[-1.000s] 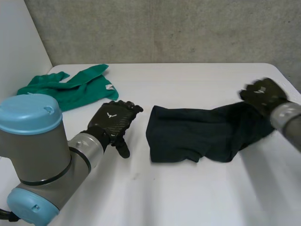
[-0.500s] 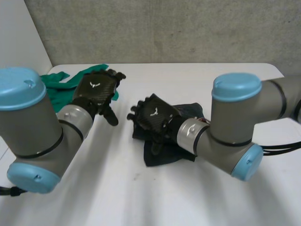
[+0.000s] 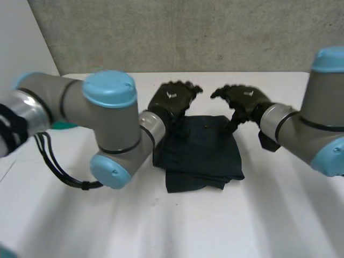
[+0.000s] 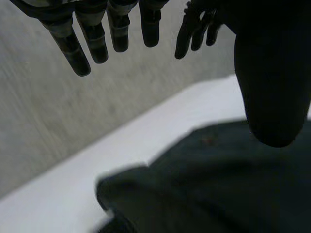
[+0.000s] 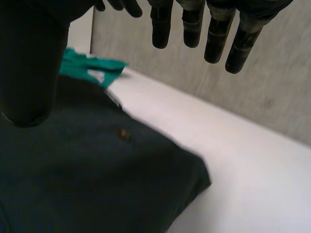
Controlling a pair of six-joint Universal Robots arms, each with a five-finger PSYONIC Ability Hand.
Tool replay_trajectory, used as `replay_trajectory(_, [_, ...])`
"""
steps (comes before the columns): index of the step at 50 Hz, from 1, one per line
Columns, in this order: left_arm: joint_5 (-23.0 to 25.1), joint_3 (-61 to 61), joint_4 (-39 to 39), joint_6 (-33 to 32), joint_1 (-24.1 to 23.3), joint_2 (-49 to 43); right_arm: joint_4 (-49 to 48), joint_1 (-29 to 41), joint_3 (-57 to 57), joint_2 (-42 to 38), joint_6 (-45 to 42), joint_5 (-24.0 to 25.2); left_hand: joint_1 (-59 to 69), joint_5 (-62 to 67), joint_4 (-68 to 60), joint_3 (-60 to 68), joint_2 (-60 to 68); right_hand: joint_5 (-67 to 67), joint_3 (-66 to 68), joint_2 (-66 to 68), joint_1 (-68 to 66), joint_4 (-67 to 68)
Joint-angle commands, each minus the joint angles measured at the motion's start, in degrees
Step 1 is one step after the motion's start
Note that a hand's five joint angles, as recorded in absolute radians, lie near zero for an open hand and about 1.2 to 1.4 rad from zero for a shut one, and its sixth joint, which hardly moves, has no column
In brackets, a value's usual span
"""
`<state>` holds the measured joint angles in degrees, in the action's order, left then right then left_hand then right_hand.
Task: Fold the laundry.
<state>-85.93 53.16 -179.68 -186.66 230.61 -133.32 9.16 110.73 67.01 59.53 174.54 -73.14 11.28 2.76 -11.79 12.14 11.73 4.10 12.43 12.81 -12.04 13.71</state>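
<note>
A dark navy cloth (image 3: 199,156) lies folded in a rough square in the middle of the white table (image 3: 161,226). My left hand (image 3: 173,99) hovers over its far left corner, open, fingers straight and holding nothing. My right hand (image 3: 244,102) hovers over the far right corner, open as well. In the left wrist view my left hand (image 4: 92,39) has spread fingers above the cloth (image 4: 218,184), with the other hand's fingertips beyond. In the right wrist view my right hand (image 5: 194,26) is spread above the cloth (image 5: 97,174).
A green garment (image 5: 90,65) lies crumpled at the table's far left, a sliver of it (image 3: 67,126) showing behind my left arm. A grey wall (image 3: 188,32) rises behind the table's far edge.
The right hand carried the cloth's right end over to the left, folding it, then let go and drew back. The left hand swung from the table's left to above the cloth.
</note>
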Motion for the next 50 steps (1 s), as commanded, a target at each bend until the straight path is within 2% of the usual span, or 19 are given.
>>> replay_trajectory(1, [-4.5,-3.2,8.0,-0.9,1.0,-7.0,2.0,0.3,-4.3,-11.6,-1.4,-0.3,1.8,0.3,-1.3,0.9,1.3,-4.1,-2.4,-2.8,2.0,-3.7])
replay_trajectory(11, [-6.0,1.2,10.5,-7.7,2.7,-6.7,2.2,0.4,-4.3,-15.9,-11.1,-2.3,0.8,-0.7,-0.3,-0.1,0.3,-4.1,-2.4,-2.8,2.0,-3.7])
replay_trajectory(18, [-5.7,1.7,10.8,-9.5,1.8,-5.0,1.8,0.3,-3.6,-14.2,-15.5,-5.1,-0.1,-1.5,0.6,-0.9,-0.5,-4.1,-2.4,-2.8,2.0,-3.7])
replay_trajectory(26, [-5.1,1.8,10.4,-8.6,1.5,3.1,-2.4,-0.3,0.9,-4.4,-14.2,-5.4,-0.7,-2.2,1.2,-1.6,-1.2,-4.1,-2.4,-2.8,2.0,-3.7])
replay_trajectory(32, [-4.9,2.9,10.5,-5.9,1.9,10.6,-8.3,-0.2,8.7,4.0,-12.2,-7.2,-1.1,-2.5,1.6,-1.9,-1.5,-4.1,-2.4,-2.8,2.0,-3.7])
replay_trajectory(34, [-3.9,3.2,10.7,-4.7,2.1,12.9,-9.3,-0.3,11.8,7.5,-12.0,-8.4,-1.1,-2.5,1.6,-1.9,-1.5,-4.1,-2.4,-2.8,2.0,-3.7])
replay_trajectory(38, [1.0,4.5,12.9,-1.4,3.0,17.6,-10.0,0.6,17.5,12.9,-11.9,-9.8,-0.7,-2.2,1.2,-1.6,-1.2,-4.1,-2.4,-2.8,2.0,-3.7])
replay_trajectory(39, [3.1,5.0,14.4,-0.2,3.5,18.8,-10.1,0.7,18.5,13.5,-11.9,-9.8,-0.7,-2.2,1.2,-1.6,-1.2,-4.1,-2.4,-2.8,2.0,-3.7])
replay_trajectory(43, [6.5,6.2,18.2,2.1,4.8,20.9,-12.1,2.5,23.8,14.6,-11.9,-9.7,-0.7,-2.2,1.2,-1.6,-1.2,-4.1,-2.4,-2.8,2.0,-3.7])
replay_trajectory(50, [7.4,9.1,19.3,3.1,5.0,22.7,-19.0,6.8,31.4,14.2,-12.0,-9.4,-0.7,-2.2,1.2,-1.6,-1.2,-4.1,-2.4,-2.8,2.0,-3.7])
